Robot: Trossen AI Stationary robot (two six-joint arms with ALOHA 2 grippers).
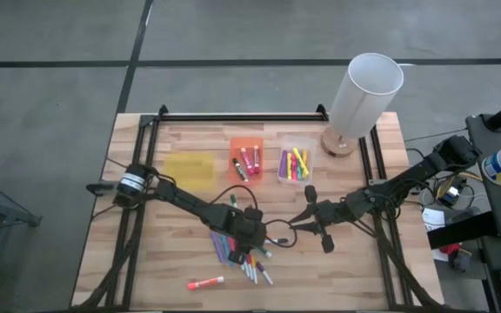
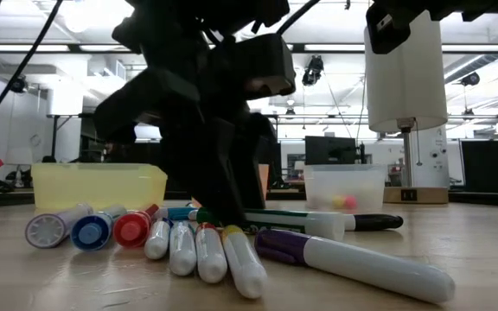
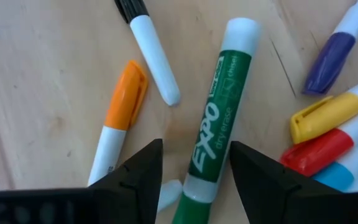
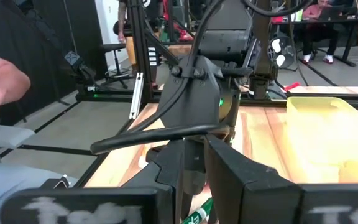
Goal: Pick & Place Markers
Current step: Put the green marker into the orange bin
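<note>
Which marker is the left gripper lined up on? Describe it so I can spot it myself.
Find the marker pile near the table's front edge, where the left gripper is down with fingers open. Between them lies the green marker, labelled EXPO, the only all-green barrel; its neighbours are white-barrelled.

We've got a wooden table (image 1: 172, 261) here: loose markers (image 1: 242, 256) piled near the front middle, one red-capped stray (image 1: 205, 283), yellow (image 1: 190, 168), orange (image 1: 245, 160) and clear bins (image 1: 296, 162), plus a lamp (image 1: 359, 100).
</note>
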